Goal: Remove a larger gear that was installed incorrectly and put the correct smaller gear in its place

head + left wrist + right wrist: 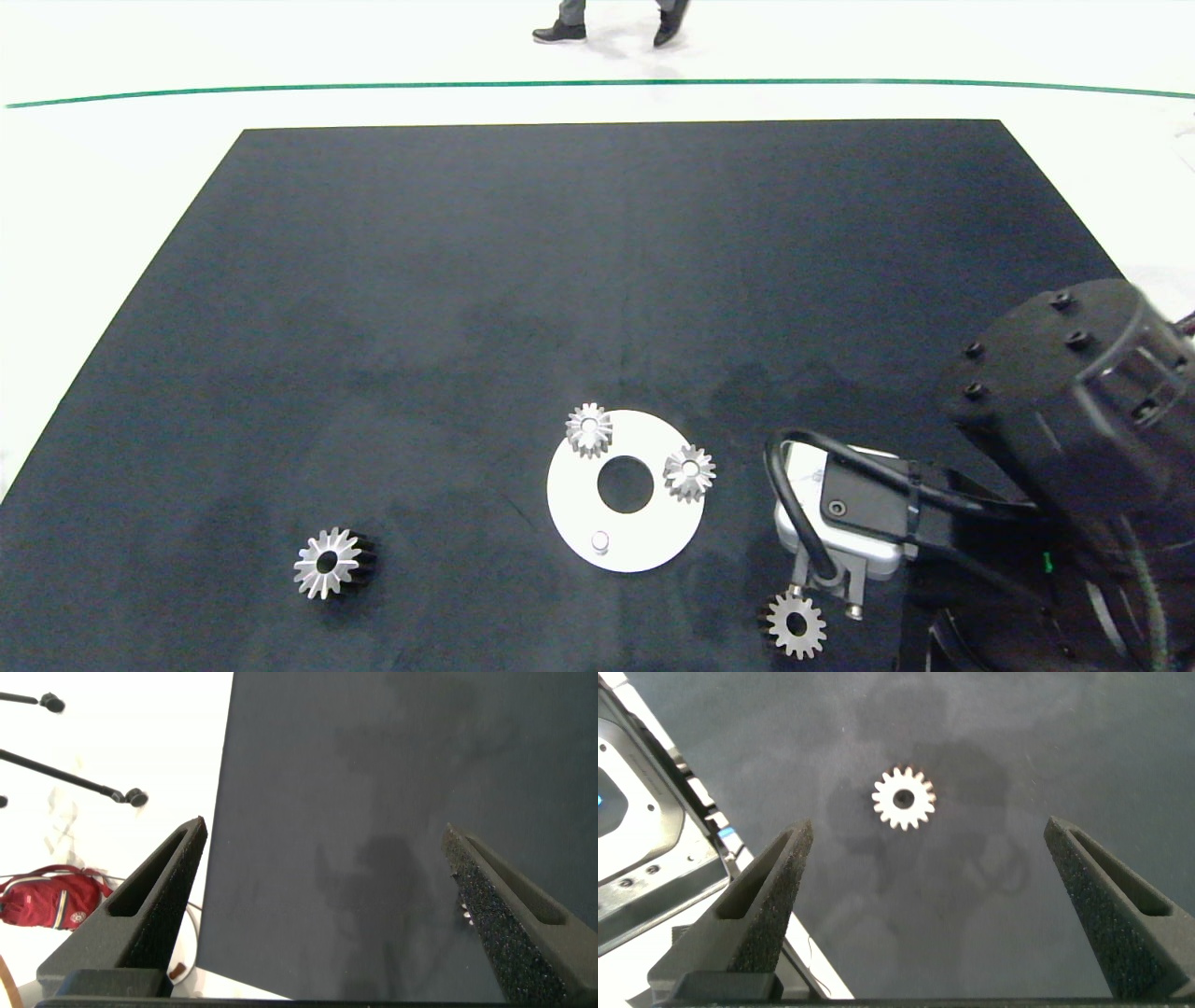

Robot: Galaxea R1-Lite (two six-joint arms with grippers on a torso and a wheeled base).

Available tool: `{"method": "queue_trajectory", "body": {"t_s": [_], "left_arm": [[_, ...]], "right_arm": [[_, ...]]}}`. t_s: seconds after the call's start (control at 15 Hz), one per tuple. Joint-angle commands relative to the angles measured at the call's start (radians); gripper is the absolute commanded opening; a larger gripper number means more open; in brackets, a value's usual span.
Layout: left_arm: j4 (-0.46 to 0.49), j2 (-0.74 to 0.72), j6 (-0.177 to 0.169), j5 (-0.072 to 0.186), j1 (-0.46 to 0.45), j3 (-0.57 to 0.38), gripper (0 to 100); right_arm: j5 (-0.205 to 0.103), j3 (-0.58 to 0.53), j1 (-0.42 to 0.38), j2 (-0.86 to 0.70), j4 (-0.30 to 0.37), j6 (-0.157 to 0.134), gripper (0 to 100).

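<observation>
My right arm (pixel 1074 439) is the thing nearest to the camera, big and dark at the right edge of the head view. Going from left to right on the dark mat (pixel 467 280) of the table: the larger gear (pixel 327 563) lies alone near the front left, well apart from everything. Then comes the white round plate (pixel 644 537) with a wide hole in its middle. Two small gears (pixel 589 429) (pixel 689 473) sit on its rim, and a short peg (pixel 600 540) stands bare on its front part. Right of the plate, the smaller gear (pixel 796 625) lies flat on the mat. My right fingers (pixel 924 905) are wide apart above it and hold nothing. My left fingers (pixel 327 905) are also wide, over bare mat near its edge.
</observation>
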Motion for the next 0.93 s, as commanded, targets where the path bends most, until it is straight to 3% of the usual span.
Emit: {"method": "queue_trajectory", "body": {"t_s": [0.07,0.33,0.67,0.93], "left_arm": [[0.004,-0.004,0.000,0.002,0.000,-0.003,100],[0.004,-0.010,0.000,0.002,0.000,-0.004,100],[0.004,-0.016,0.006,0.002,-0.002,-0.003,100],[0.006,-0.021,0.008,0.002,-0.002,0.002,100]], "right_arm": [[-0.006,0.000,0.017,0.062,0.003,-0.002,100],[-0.053,0.036,0.015,0.100,0.003,0.002,100],[-0.055,0.055,0.015,0.119,0.003,0.002,100],[-0.056,0.070,0.006,0.163,-0.043,0.002,100]]}}
